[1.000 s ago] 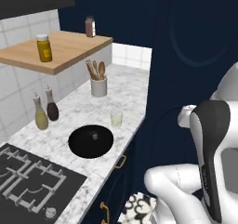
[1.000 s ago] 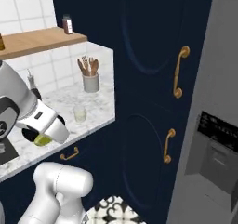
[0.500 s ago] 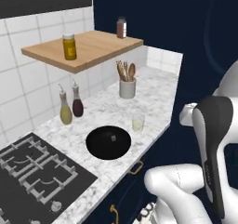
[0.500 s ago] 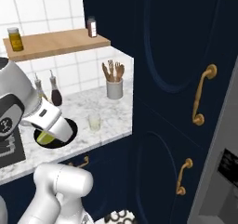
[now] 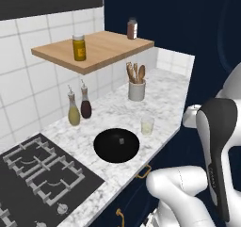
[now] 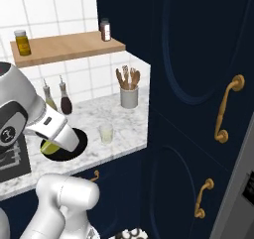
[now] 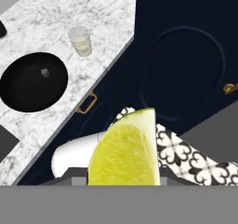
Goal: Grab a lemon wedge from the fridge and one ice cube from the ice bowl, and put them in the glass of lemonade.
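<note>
Jaws were clamped on the lemon wedge [image 7: 124, 151], which sat large at the bottom of the hand view, cut face toward the camera; from the right base view the wedge [image 6: 49, 146] showed as a yellow-green bit under the hand, in front of the ice bowl [image 6: 79, 139]. Landmark: the ice bowl [image 5: 116, 145], a wide black dish on the marble tabletop [image 5: 162, 92]. One small ice cube [image 5: 121, 140] lay inside the bowl near its centre. The glass of lemonade [image 5: 147, 125] stood upright just beside the bowl, on its side nearer the tabletop's open end, not touching it. Beyond the glass, further from the bowl toward the wall, stood a white utensil holder [image 5: 136, 90] with wooden tools. Two spouted bottles [image 5: 79, 107] stood behind the bowl against the tiled wall. Black stove top [image 5: 40, 172] lay on the bowl's other side, away from the glass. Wooden shelf [image 5: 94, 49] hung above, carrying two jars. In the hand view the bowl [image 7: 33, 81] and glass [image 7: 80, 40] lay well apart from the wedge, with navy cabinet fronts [image 7: 186, 65] between.
</note>
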Tool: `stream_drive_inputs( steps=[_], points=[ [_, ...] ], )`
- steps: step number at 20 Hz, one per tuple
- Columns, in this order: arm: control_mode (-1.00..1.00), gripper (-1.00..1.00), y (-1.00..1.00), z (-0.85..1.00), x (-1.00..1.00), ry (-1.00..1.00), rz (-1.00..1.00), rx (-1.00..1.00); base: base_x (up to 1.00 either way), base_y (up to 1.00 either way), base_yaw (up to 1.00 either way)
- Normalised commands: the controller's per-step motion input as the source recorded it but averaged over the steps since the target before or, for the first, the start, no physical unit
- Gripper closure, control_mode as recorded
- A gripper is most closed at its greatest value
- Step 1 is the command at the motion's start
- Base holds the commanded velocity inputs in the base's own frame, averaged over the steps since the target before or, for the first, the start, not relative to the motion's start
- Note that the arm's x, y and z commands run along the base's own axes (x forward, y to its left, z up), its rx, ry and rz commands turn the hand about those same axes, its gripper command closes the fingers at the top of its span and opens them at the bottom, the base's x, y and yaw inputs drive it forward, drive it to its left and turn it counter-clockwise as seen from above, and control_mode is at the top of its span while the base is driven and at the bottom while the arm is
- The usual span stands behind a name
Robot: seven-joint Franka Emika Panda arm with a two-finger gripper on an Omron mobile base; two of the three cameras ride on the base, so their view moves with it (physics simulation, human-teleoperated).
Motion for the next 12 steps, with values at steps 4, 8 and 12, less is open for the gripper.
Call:
stream_drive_inputs(
  steps=[4, 8, 12],
  points=[
    [1.00, 1.00, 0.00, 0.00, 0.00, 0.00, 0.00, 0.00, 0.00, 0.00, 0.00],
    [1.00, 1.00, 0.00, 0.00, 0.00, 0.00, 0.00, 0.00, 0.09, 0.03, 0.00],
    [-1.00, 1.00, 0.24, -0.36, 0.95, 0.00, 0.00, 0.02, 0.00, 0.00, 0.00]
  ],
)
